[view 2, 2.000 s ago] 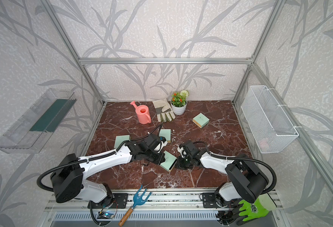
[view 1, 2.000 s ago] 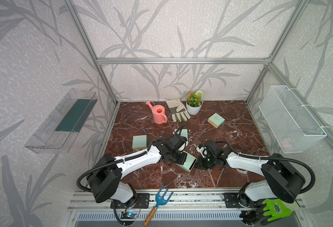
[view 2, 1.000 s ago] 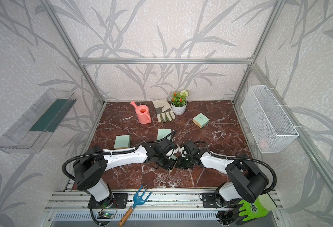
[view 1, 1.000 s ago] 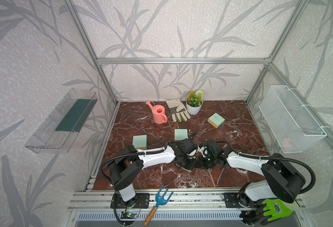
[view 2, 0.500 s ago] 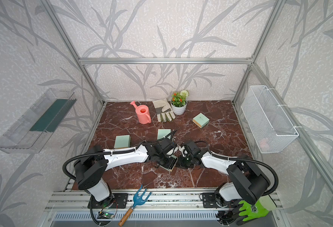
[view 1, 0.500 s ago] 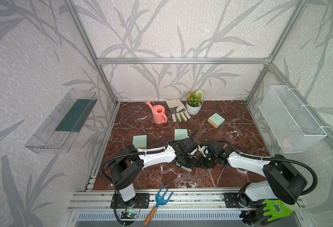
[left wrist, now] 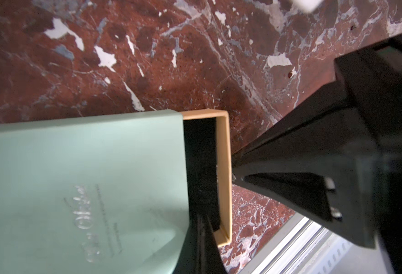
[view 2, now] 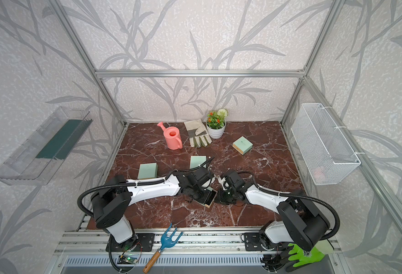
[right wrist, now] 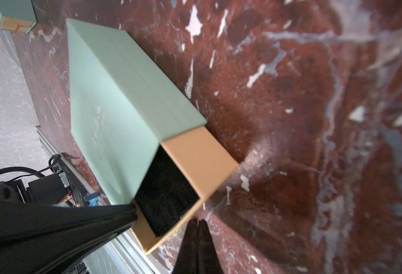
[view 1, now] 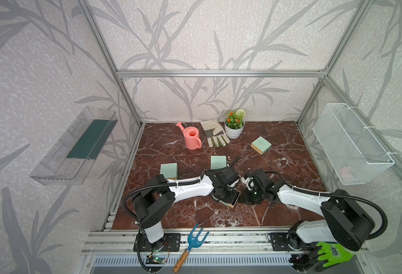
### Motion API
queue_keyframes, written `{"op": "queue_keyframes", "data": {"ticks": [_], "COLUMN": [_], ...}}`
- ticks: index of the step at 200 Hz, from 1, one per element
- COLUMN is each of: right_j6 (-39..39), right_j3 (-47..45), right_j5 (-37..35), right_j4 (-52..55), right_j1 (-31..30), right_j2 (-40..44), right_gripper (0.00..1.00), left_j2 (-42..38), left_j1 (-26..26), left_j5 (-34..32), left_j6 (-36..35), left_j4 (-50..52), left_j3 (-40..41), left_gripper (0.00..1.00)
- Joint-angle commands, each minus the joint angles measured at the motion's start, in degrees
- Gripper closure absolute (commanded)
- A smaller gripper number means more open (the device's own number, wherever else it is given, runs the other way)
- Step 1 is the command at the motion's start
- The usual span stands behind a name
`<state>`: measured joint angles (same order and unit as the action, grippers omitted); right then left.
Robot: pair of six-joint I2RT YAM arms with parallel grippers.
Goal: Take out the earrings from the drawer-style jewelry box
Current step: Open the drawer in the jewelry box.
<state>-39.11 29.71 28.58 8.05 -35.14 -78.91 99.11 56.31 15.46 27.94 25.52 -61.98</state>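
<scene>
Plainly, we have the left gripper (right wrist: 130, 211) with its fingers pressed together, the tip at the mouth of the mint sleeve (right wrist: 114, 99) of the jewelry box (left wrist: 76, 178). Whether it bears down there we cannot tell. Next along, the tan drawer (right wrist: 195, 151) stands partly out and shows only black lining (right wrist: 169, 187). We can make out no earrings in the exposed part. Just beside the drawer's front wall sits the right gripper (right wrist: 197, 225), likewise pressed together, with nothing visible between its fingers.

We judge that the drawer must come out further. If the sleeve is not pinned, a pull would drag the whole box across the marble table (right wrist: 313, 118). The two tips are crowded and could knock together. A jolt could also spill the tiny pieces onto the pale-veined stone, where we would lose them.
</scene>
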Motion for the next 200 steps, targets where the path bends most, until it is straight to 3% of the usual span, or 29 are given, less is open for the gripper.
{"op": "queue_keyframes", "data": {"ticks": [1,200], "right_j6": [0.78,0.55], "right_j3": [-1.15,-4.80], "right_j5": [-0.37,-1.67], "right_j4": [1.83,6.00], "right_j1": [0.68,3.62], "right_j2": [1.54,7.76], "right_gripper": [1.00,1.00], "left_j2": [0.73,0.53], "left_j1": [0.20,0.02], "left_j5": [-2.12,-3.51], "left_j6": [-0.52,-1.09], "left_j4": [2.65,3.97], "left_j3": [-1.80,-2.63], "left_gripper": [1.00,1.00]}}
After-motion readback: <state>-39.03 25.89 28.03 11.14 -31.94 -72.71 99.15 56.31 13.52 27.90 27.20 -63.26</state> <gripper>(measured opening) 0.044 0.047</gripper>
